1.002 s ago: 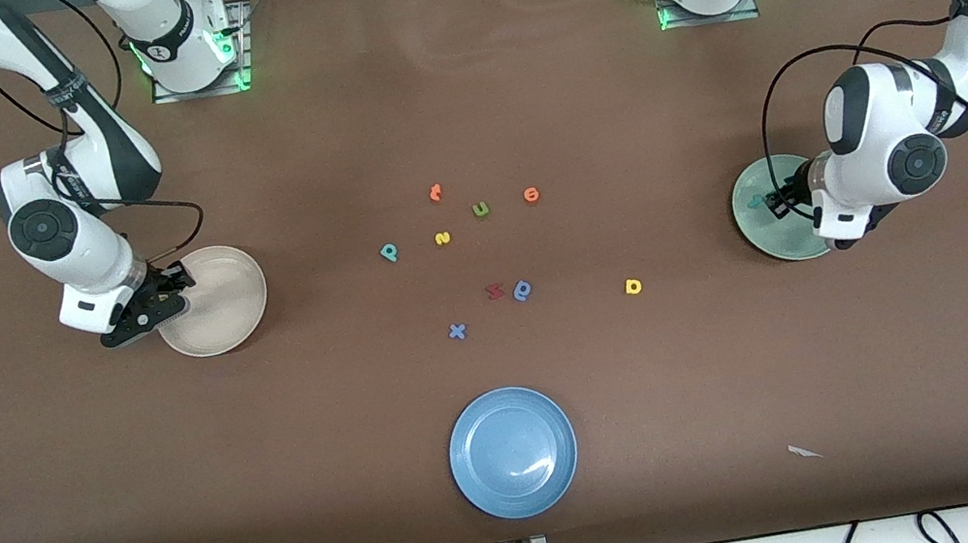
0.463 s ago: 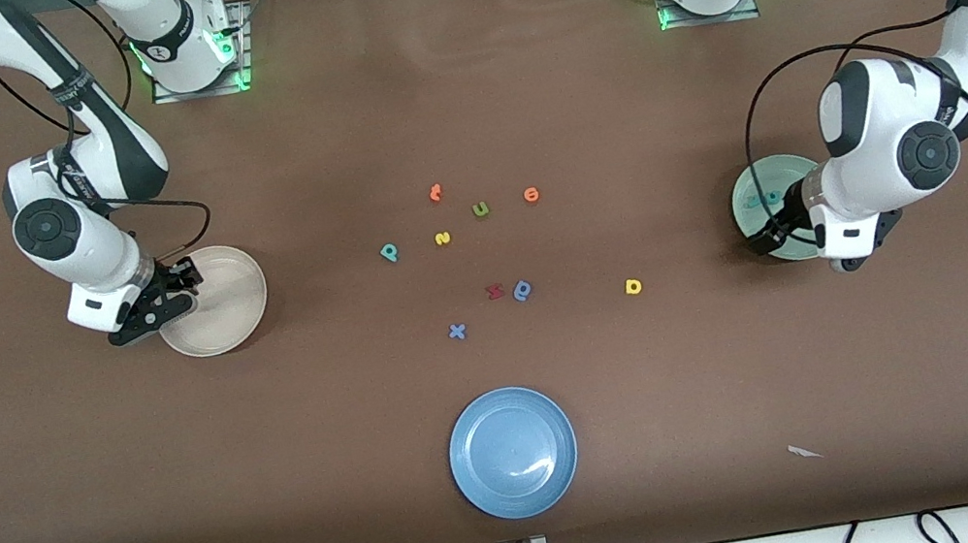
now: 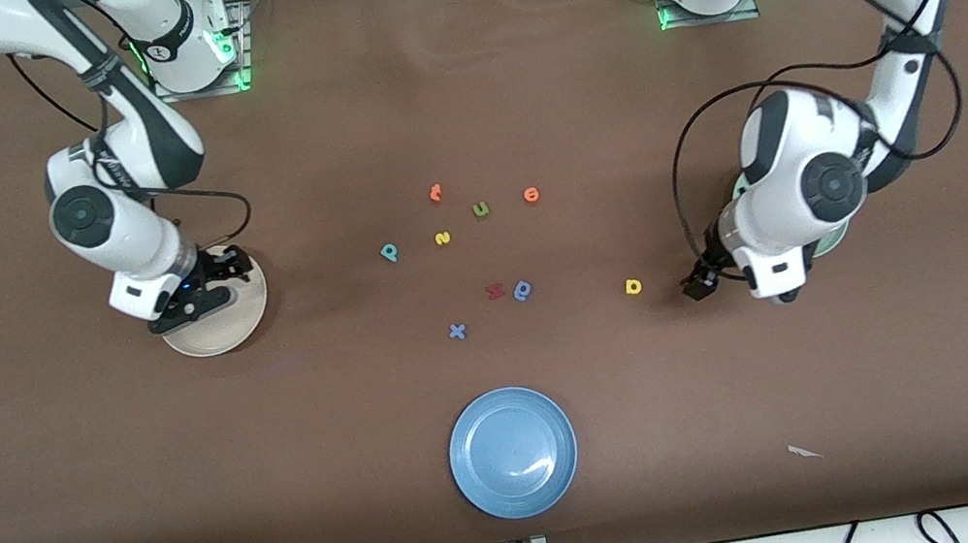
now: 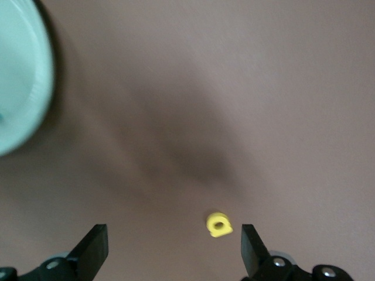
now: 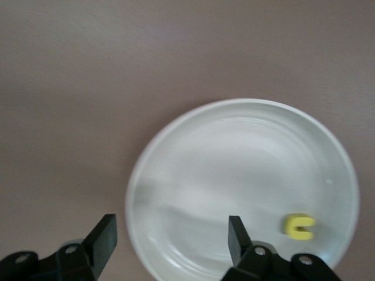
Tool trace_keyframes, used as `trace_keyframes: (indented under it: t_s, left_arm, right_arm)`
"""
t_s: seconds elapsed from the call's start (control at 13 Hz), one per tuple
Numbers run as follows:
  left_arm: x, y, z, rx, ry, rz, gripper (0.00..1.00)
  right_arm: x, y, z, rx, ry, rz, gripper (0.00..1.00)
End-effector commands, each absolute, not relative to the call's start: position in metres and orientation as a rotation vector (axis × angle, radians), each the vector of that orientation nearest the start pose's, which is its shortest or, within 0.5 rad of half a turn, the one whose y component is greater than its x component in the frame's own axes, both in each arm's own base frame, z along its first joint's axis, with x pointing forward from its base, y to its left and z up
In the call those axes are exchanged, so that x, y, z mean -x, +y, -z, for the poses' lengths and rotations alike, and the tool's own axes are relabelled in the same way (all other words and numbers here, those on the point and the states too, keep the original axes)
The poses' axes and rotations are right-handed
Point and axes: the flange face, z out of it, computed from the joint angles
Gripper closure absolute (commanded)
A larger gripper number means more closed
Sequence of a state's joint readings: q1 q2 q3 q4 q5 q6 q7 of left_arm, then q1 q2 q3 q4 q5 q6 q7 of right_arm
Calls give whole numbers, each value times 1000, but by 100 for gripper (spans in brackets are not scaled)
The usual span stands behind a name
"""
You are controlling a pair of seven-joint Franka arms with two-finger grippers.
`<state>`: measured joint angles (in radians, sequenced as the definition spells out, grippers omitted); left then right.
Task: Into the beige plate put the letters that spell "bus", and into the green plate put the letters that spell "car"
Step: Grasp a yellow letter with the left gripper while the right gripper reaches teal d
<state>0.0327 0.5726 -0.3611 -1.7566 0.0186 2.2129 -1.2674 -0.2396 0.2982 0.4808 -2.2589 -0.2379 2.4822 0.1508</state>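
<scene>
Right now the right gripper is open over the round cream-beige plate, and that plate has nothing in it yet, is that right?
Not quite. The right gripper is open over the round cream-beige plate, but the plate is not empty: the right wrist view shows a small yellow foam "u" letter lying in it near the rim.

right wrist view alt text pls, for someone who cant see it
A beige plate on a brown table holds one small yellow "u" near its rim. The open right gripper is over the plate's edge, holding nothing.
</scene>
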Motion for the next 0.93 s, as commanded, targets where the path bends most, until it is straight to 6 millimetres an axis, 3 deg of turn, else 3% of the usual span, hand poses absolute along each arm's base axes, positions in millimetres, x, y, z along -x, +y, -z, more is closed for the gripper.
trace_keyframes:
  t_s: [0.0,0.23,0.46,0.69,0.85]
  left_arm:
    - [-640,-218,-227,2795,-1574,-286,0]
    - [-639,-230,-204,2746,-1614,-175,0]
    - [-632,-240,-190,2702,-1651,-191,4]
    - [-623,-255,-172,2678,-1650,-222,7]
    - [-618,-261,-164,2673,-1639,-237,8]
  right_arm:
    - [-512,194,-241,3107,-269,0,14]
    - [-499,244,-235,3073,-155,45,14]
    - [-489,294,-228,3036,-70,56,14]
    - [-478,323,-214,3005,-18,54,14]
    - [-473,332,-206,2996,-18,60,14]
